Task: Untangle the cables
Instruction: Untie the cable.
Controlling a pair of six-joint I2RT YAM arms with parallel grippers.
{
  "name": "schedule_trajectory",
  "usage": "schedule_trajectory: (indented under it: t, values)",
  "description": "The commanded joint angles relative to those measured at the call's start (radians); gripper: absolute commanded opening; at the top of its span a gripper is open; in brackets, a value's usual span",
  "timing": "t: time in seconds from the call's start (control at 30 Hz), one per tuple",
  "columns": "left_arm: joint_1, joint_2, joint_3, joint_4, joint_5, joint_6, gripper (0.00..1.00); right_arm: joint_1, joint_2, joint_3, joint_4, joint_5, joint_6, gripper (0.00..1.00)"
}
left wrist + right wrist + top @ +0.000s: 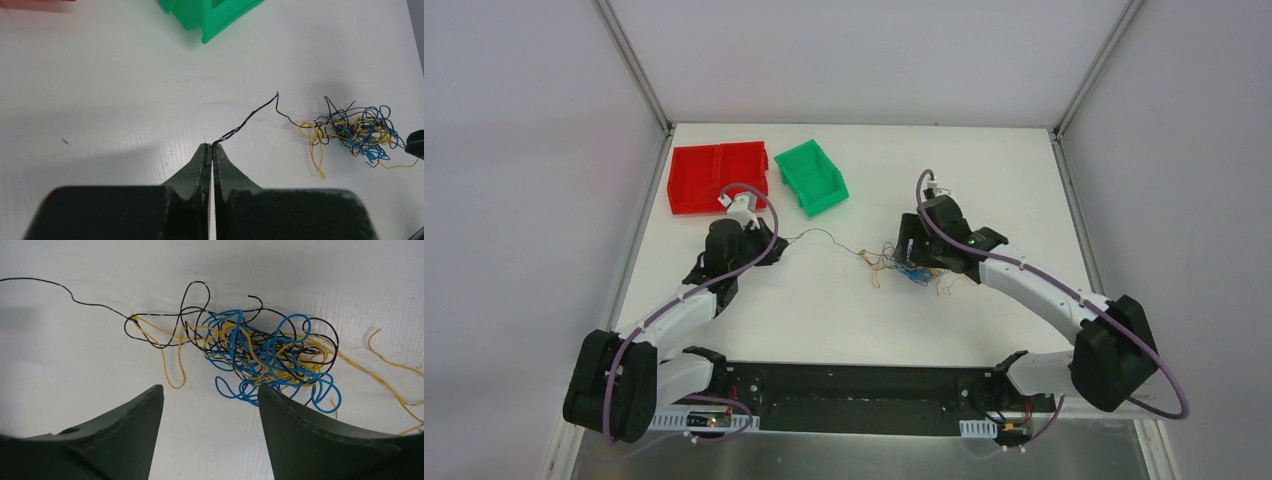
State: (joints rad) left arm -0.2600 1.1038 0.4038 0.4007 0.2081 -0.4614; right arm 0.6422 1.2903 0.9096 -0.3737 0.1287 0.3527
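Cables (pixel 265 357), thin blue, yellow-orange and black wires, lie mostly knotted in one clump on the white worktop (pixel 125 100), at three o'clock from the left fingers (pixel 225 165), which pinch one black strand (pixel 245 122) stretched partly clear, while the right fingers (pixel 300 420) hover spread over the clump.

The black wire (pixel 247 120) ends out of sight between the pressed-together fingers of the left gripper (pixel 212 150), and ahead of that gripper the green bin (pixel 215 15) is cut by the top edge. Beyond the right gripper (pixel 210 390), a yellow wire (pixel 395 365) runs off the right edge. Strands inside the clump (pixel 265 355) cannot be followed singly.
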Motion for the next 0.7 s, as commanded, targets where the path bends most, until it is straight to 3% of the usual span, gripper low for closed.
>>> schedule_trajectory:
  t: [0.0,0.33,0.67]
  values:
    - [0.008,-0.012,0.034,0.037,0.006,0.014,0.00,0.013,0.061,0.036,0.049,0.038,0.017,0.72]
    - [0.008,-0.008,0.037,0.034,0.004,0.012,0.00,0.060,0.149,0.068,0.027,0.117,0.000,0.71]
    - [0.008,-0.020,0.038,0.021,-0.013,0.016,0.00,0.068,0.329,0.135,-0.103,0.319,0.007,0.64]
